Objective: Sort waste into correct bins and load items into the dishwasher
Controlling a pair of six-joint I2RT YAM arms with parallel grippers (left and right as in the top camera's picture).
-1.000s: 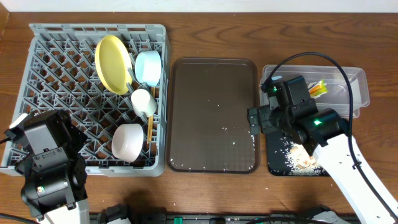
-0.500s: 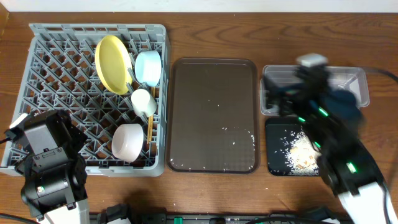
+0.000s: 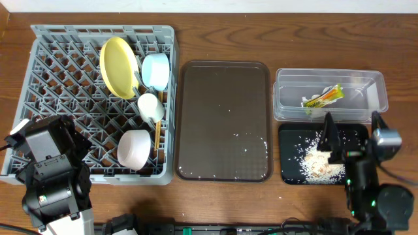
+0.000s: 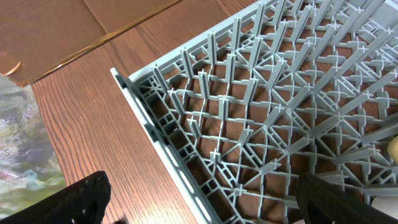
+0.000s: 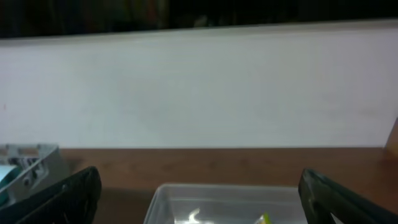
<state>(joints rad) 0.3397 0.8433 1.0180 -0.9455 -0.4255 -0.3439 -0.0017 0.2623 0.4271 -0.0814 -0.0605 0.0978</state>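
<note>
Overhead: right arm had backed off. A second earlier it was stretched over the clear tub (image 3: pixel 287 75) and black tray (image 3: pixel 290 137); by this frame the right gripper (image 3: pixel 351 127) was over the right part of the black tray, right of the brown serving tray (image 3: pixel 225 121), jaws spread wide, nothing between them. Right wrist view agreed: both fingers far apart, tub rim below, nothing pinched.

Left gripper (image 4: pixel 211 205) hadn't moved. It hung over the near-left corner of the dish rack (image 3: pixel 65 85), left of the serving tray, jaws spread and empty.

With the arm clear of the tub, we could see both containers:
- green-and-yellow wrapper (image 3: pixel 323 98) lay in the tub, right of the serving tray
- tissue (image 3: pixel 319 163) and rice grains (image 3: pixel 304 160) lay in the black tray, just nearer than the tub
- yellow plate (image 3: pixel 119 67), light blue bowl (image 3: pixel 157 70), white cup (image 3: pixel 149 106), white bowl (image 3: pixel 134 149) and chopsticks (image 3: pixel 157 134) were all in the rack's right half, next to the serving tray

We read that as sorting and loading not yet done, and the pull-back as only a pause. Also, a few stray grains (image 3: pixel 251 147) were on the serving tray's near-right area. We couldn't tell whether they counted.

Surface was a dark wood-grain table (image 3: pixel 215 39), otherwise bare around the serving tray. Beyond the table's far edge, right wrist view showed a plain white wall (image 5: pixel 199 93). Left wrist view showed a tan cardboard-like sheet (image 4: pixel 93 25) past the rack corner, and a blurry mottled patch we couldn't identify.
</note>
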